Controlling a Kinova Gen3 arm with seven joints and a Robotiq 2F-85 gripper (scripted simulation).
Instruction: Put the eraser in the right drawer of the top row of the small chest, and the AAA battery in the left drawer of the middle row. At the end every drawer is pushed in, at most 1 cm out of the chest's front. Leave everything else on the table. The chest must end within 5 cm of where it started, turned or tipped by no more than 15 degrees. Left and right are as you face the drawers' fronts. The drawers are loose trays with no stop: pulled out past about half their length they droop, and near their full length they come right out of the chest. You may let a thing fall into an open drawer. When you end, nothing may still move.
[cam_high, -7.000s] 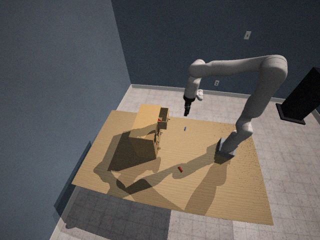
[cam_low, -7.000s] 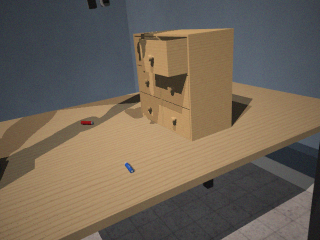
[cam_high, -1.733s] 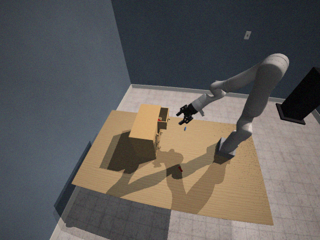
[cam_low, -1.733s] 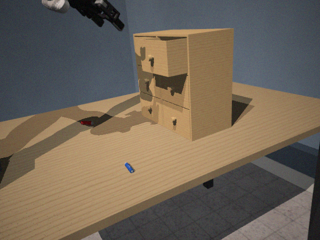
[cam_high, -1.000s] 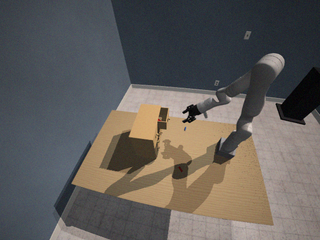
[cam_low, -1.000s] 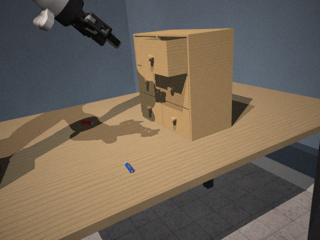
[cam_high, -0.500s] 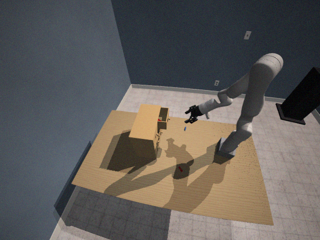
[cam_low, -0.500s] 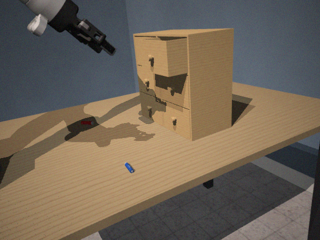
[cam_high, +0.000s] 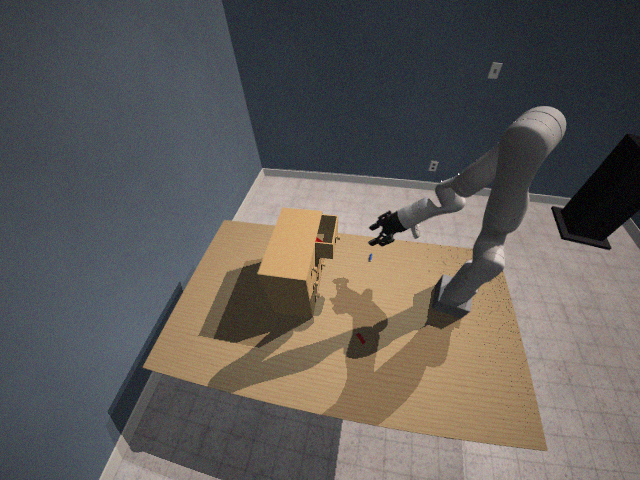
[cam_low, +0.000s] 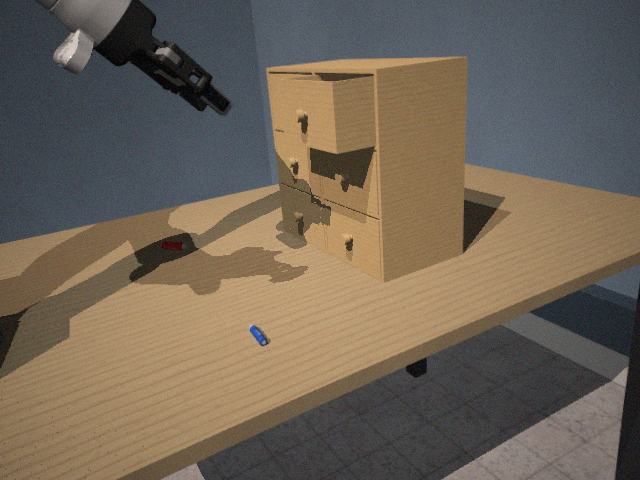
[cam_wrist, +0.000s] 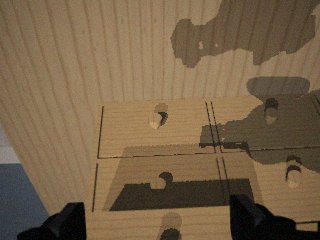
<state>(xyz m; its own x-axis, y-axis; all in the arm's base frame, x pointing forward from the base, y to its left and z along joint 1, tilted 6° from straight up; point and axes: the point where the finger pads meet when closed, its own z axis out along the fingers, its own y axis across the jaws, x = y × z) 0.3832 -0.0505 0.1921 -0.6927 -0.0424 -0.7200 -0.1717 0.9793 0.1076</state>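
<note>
Gripper (cam_high: 371, 234) (cam_low: 219, 107) (cam_wrist: 157, 218) up in the air, out in front of the small chest (cam_high: 292, 242) (cam_low: 421, 155) (cam_wrist: 150, 137), fingers well apart and nothing between them! It faces the right drawer of the top row (cam_high: 324, 250) (cam_low: 317, 105) (cam_wrist: 200, 225), which stands out from the chest's front. And look inside that drawer: a scrap of red (cam_high: 318, 239) shows by the chest's front edge, seen from above. That's very likely the eraser, though too little shows to swear to it. If so, half the delivery is made, and that drawer needs only its push home.

The battery, though, has it all to do! A small blue battery (cam_high: 370, 257) (cam_low: 258, 335) lies on the table in front of the chest, towards its right side; by its size, it looks like the AAA. The larger red cylinder (cam_high: 360, 338) (cam_low: 172, 245), out in front and towards the chest's left, looks like one to leave alone. Its target, the left drawer of the middle row (cam_low: 285, 155) (cam_wrist: 265, 187), looks pushed in, so opening, loading and shutting it all lie ahead.
</note>
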